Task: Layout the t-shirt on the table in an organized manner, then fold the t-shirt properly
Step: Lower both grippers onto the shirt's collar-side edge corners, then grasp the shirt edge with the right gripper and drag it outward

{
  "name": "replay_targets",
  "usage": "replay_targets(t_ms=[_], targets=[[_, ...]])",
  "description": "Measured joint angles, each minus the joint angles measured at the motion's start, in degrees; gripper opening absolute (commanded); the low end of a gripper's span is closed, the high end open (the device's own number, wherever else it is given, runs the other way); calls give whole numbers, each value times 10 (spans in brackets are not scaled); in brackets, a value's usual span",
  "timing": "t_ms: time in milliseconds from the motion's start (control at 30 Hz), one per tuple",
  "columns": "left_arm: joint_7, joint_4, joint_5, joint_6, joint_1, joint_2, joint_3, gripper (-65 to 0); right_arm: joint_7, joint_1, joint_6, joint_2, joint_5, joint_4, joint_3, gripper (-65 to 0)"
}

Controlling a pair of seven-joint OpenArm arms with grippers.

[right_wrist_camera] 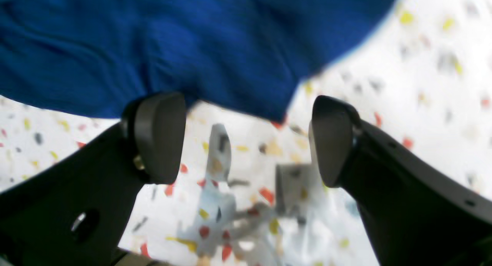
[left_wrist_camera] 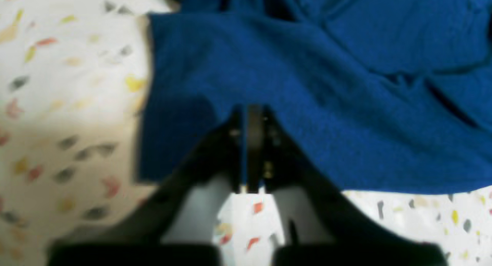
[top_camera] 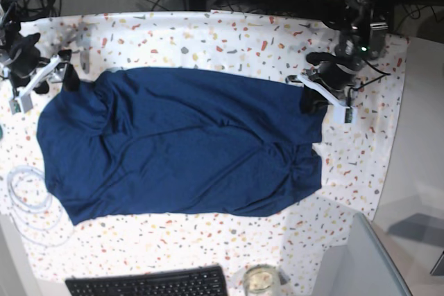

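Navy cloth covers the middle of the speckled table (top_camera: 229, 39): the t-shirt (top_camera: 180, 147) lies spread wide in the base view, running from about nine o'clock to three o'clock, with no fold made in it yet. By my reading the laying-out is nearly done and the folding has not begun. Creases still gather near the four o'clock corner and along the nine o'clock side, so some smoothing looks to be left before any fold. The left gripper (left_wrist_camera: 251, 143) sits at the shirt's two o'clock edge in the base view, its jaws closed together on the cloth's hem, as the left wrist view shows, with blue fabric lying on both sides of the fingers. The right gripper (right_wrist_camera: 246, 139) is at the ten o'clock corner, jaws standing wide apart with nothing between them; the shirt's edge lies just beyond its pads (right_wrist_camera: 159, 137), not touching as far as I can tell. White cover flecked in red, orange, grey and yellow shows bare all round the shirt. At the six o'clock edge of the base view sit a black keyboard (top_camera: 149, 283) and a glass jar (top_camera: 260, 280); a white cable (top_camera: 24, 195) coils at eight o'clock, and dark cables and equipment crowd the twelve o'clock side.
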Motion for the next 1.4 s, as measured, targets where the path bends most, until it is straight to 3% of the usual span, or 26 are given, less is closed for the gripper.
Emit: replay_targets(t_ms=[200, 300, 367, 533, 633, 700, 900, 1067, 1400], targets=[[-31, -68, 95, -3, -17, 38, -16, -650, -5, 40, 3, 9, -5, -76, 2, -168], [-37, -84, 108, -4, -28, 48, -38, -650, -4, 56, 46, 17, -5, -103, 2, -170], [-37, -83, 112, -5, -28, 51, -48, -650, -2, 71, 57, 15, -5, -132, 2, -180], [-23, -66, 120, -2, -18, 52, -63, -650, -3, 88, 91, 12, -5, -181, 1, -389], [-14, -41, 125, -1, -3, 51, -78, -650, -5, 86, 95, 12, -6, -183, 1, -515], [-10, -24, 127, 1, 5, 50, -88, -650, -5, 87, 97, 12, -5, -181, 1, -639], [63, 32, 127, -1, -6, 51, -116, -650, -58, 49, 100, 18, -4, -97, 7, -647], [69, 69, 129, 1, -1, 49, -127, -650, -89, -3, 101, 15, -5, 1, 8, -647], [69, 65, 128, 0, -9, 56, -123, -650, -239, -14, 103, 3, -3, 164, 83, -647]])
